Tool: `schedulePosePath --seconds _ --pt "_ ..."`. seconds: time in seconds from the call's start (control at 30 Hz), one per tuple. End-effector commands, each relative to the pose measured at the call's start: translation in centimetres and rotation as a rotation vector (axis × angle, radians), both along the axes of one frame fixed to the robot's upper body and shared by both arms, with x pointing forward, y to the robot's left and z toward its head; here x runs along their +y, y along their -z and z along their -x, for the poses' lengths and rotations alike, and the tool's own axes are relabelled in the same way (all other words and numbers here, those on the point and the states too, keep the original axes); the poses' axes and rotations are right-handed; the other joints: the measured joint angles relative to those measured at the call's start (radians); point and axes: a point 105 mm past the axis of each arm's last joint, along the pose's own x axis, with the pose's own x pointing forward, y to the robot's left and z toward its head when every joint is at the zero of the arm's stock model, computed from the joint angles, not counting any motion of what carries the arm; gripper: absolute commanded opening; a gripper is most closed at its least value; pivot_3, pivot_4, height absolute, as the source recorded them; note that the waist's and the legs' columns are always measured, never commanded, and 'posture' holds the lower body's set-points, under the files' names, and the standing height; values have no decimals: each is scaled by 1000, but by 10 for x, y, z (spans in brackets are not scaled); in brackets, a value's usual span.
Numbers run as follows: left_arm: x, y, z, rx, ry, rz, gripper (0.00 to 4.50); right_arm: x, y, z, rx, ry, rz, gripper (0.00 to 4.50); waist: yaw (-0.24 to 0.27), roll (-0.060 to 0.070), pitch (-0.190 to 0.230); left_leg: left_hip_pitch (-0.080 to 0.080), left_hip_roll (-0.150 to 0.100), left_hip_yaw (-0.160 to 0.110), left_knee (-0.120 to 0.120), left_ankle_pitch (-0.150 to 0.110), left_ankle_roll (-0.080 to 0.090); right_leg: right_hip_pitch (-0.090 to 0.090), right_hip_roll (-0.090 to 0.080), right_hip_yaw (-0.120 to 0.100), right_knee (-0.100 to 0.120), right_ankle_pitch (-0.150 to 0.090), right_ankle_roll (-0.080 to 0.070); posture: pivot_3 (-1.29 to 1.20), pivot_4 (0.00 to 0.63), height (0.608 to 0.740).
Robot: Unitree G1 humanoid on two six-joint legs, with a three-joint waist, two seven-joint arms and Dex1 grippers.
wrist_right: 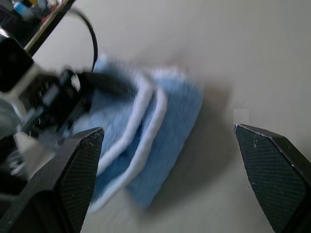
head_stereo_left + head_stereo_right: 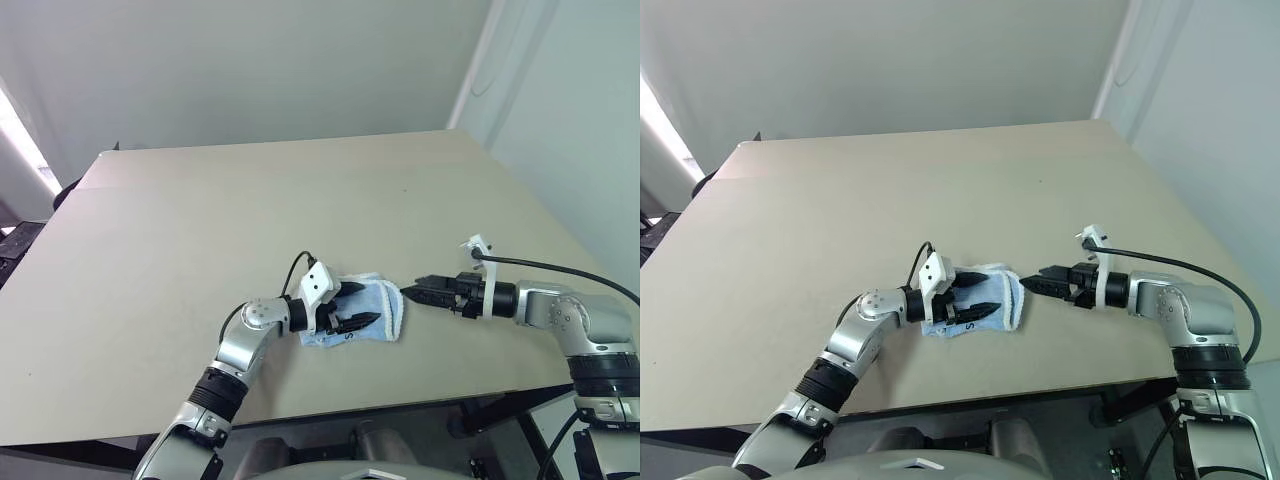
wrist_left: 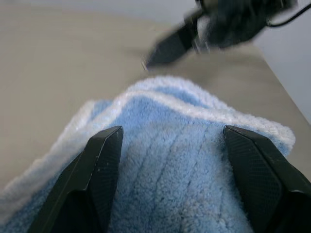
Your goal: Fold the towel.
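Towel [image 2: 385,305] lower centre, already doubled; left gripper [image 2: 357,305] spread wide over it, right gripper [image 2: 409,294] wide, empty. Next prob: press flat/release.

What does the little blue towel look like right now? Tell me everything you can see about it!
The towel is small, light blue and fluffy, with white stitched edging and a dark printed mark at its near edge. It lies folded into a bundle of layers on the tan table, near the front edge. The left gripper reaches over it, open, one finger on either side of its top. The right gripper points at its right edge, open and apart.
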Motion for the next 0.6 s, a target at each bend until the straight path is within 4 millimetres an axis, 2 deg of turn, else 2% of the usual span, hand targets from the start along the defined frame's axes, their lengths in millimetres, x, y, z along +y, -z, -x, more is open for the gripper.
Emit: schedulePosePath --seconds 0.03,0.2,0.3,0.47,0.6 --pt "16 -28 -6 -113 -34 34 3473 10 -1 1 46 -49 -31 4500 -3 0 0 0 0 0 0 0 0 0 0 0 0 0 0 0 0 740" --pt "51 -43 -3 -158 -46 -9 3473 26 8 1 141 -75 -80 4500 -6 0 0 0 2 0 0 0 0 -2 2 0 1 0 0 0 0 740" --pt "75 -52 -2 -184 -77 -51 3473 36 7 2 175 -99 -131 4500 -5 0 0 0 2 0 0 0 0 -3 1 0 1 1 0 0 0 740" --pt "113 -56 4 -192 -131 -140 3473 48 11 4 207 -132 -152 4500 -4 0 0 -1 2 0 0 0 0 -9 0 -1 1 3 -1 0 0 740" --pt "133 -59 -2 -183 -235 -145 3473 60 18 2 224 -150 -153 4500 -4 -1 0 -2 2 0 0 0 0 -9 -1 -1 1 4 -2 0 0 740"
